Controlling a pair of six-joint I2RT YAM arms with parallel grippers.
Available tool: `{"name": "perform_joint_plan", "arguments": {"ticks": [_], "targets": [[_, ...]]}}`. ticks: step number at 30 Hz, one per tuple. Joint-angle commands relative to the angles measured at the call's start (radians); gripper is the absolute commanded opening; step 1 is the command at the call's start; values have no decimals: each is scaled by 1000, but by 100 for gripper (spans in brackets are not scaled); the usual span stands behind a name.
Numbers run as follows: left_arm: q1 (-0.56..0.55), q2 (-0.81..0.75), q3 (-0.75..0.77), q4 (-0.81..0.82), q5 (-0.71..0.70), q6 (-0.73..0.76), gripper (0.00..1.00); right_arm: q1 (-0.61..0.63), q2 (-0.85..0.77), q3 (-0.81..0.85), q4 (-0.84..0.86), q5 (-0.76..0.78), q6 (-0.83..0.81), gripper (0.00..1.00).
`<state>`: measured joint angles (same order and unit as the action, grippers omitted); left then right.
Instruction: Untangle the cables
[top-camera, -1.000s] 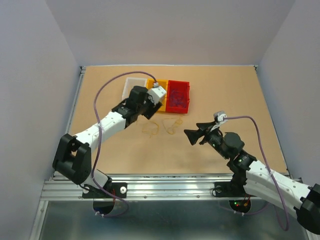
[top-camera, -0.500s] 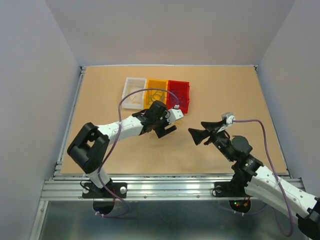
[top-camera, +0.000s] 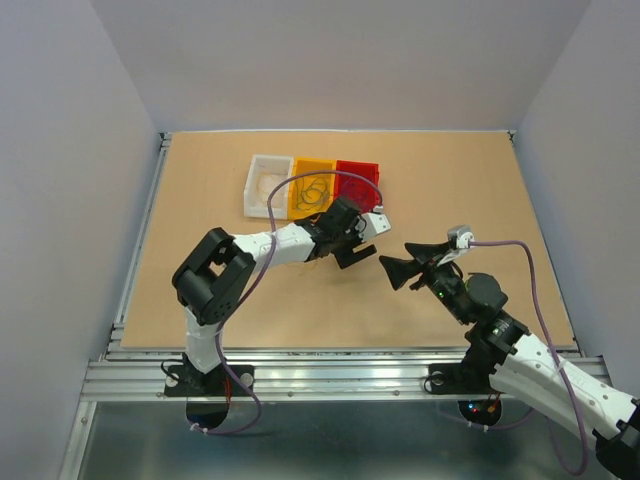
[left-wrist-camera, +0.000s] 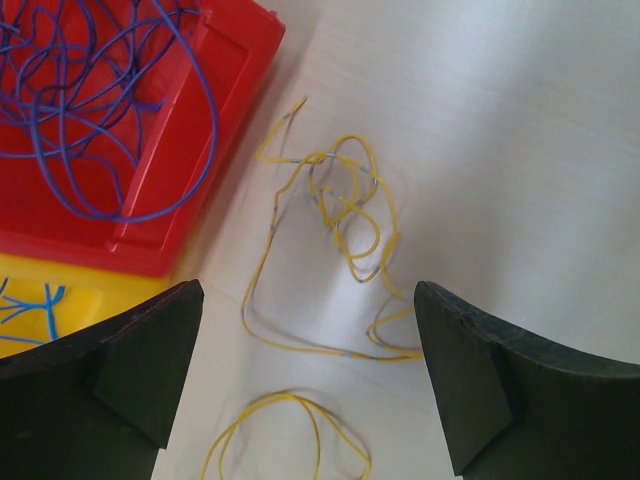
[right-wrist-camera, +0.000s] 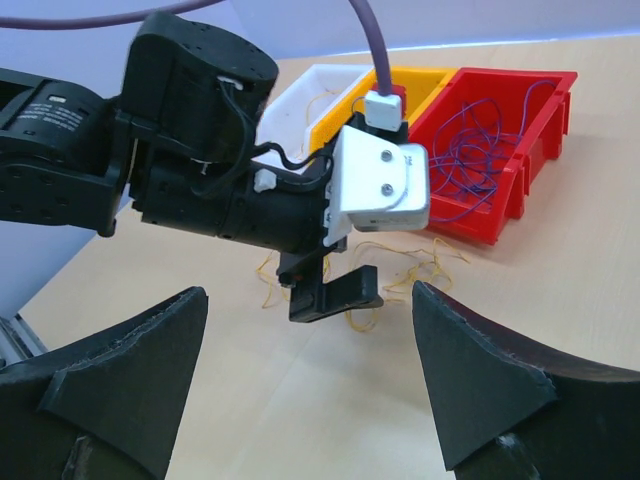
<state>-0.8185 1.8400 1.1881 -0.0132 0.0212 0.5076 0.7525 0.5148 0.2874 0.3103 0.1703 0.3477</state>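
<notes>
Yellow cables lie on the table: a tangled bunch and a separate loop nearer the camera. They also show in the right wrist view. My left gripper is open and empty, hovering just above them with the jaws on either side; in the top view it hides them. Blue-purple cables lie in the red bin. My right gripper is open and empty, facing the left gripper from the right, apart from the cables.
Three bins stand in a row behind the cables: white, yellow with wires in it, and red. The left arm lies across the table in front of them. Its lavender cable arcs over the bins.
My left gripper swung from above the yellow bin toward the right and near side, and now hovers over the yellow cables. My right gripper shifted slightly right.
</notes>
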Motion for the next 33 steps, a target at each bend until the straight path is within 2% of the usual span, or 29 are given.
{"name": "perform_joint_plan", "arguments": {"ticks": [1,4,7,8,10,11,14,20,23,25,33], "targets": [[-8,67,57,15,-12,-8,98,-2,-6,38,9,20,4,88],[-8,111,79,15,-13,-9,94,-2,-7,38,10,23,5,88],[-8,142,97,-8,-12,-8,80,-2,-13,36,10,21,5,88],[-7,149,97,-17,-13,-4,68,-1,-16,35,9,21,7,88],[-7,145,93,-25,-13,2,51,-1,-25,33,7,23,4,88],[-5,122,78,-33,-10,6,29,-2,-35,30,4,24,2,88],[4,29,35,-33,19,12,0,-1,-62,22,-5,31,1,87],[39,-213,-105,-40,150,32,0,-2,-107,12,-23,32,-6,87],[137,-313,-117,-68,327,17,0,-2,-116,10,-25,35,-6,87],[249,-343,-91,-87,437,-9,0,-2,-111,13,-25,34,-4,87],[570,-346,-58,59,433,-214,0,-1,-75,25,-22,34,7,87]]}}
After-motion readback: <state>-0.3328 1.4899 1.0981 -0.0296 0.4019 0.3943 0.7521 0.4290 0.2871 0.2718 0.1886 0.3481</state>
